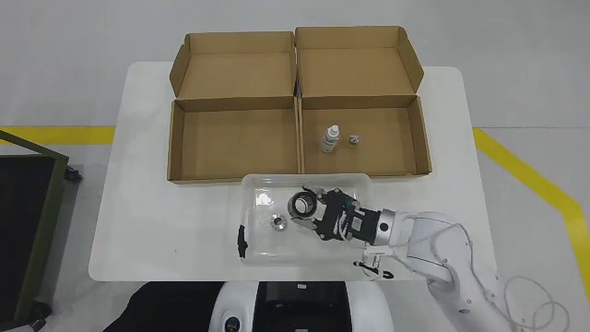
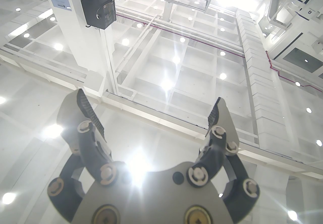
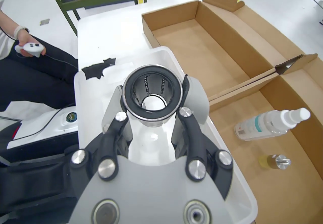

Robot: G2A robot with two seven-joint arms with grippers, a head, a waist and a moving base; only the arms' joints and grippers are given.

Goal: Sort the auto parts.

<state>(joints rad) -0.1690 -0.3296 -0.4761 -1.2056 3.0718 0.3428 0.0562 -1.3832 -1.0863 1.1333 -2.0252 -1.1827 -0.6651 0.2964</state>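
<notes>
At the near edge of the white worktop (image 1: pixel 157 203), the robot's right claw (image 3: pixel 153 91) is closed around a cylindrical metal bearing (image 3: pixel 151 112) with a black ring at its end, gripping it by the sides at the clear plastic bin (image 1: pixel 304 178). Whether the part is clear of the bin floor cannot be told. The left claw (image 2: pixel 149 98) points up at the ceiling with its fingers spread wide and nothing between them. One small metal part (image 1: pixel 276 222) lies loose in the bin, below the gripped bearing. Beyond the bin stand two open cardboard boxes side by side, their lids folded back. The right-hand box (image 1: pixel 387 138) holds a white spray bottle (image 1: pixel 330 137) standing upright and a small brass-and-steel fitting (image 1: pixel 354 137) near it. The left-hand box (image 1: pixel 235 143) shows bare cardboard. By this evidence the sort looks about half done: two items are boxed, one is in hand awaiting placement, and one waits in the bin. The bearing would most likely go to one of the boxes next, though which one the scene does not settle.
</notes>
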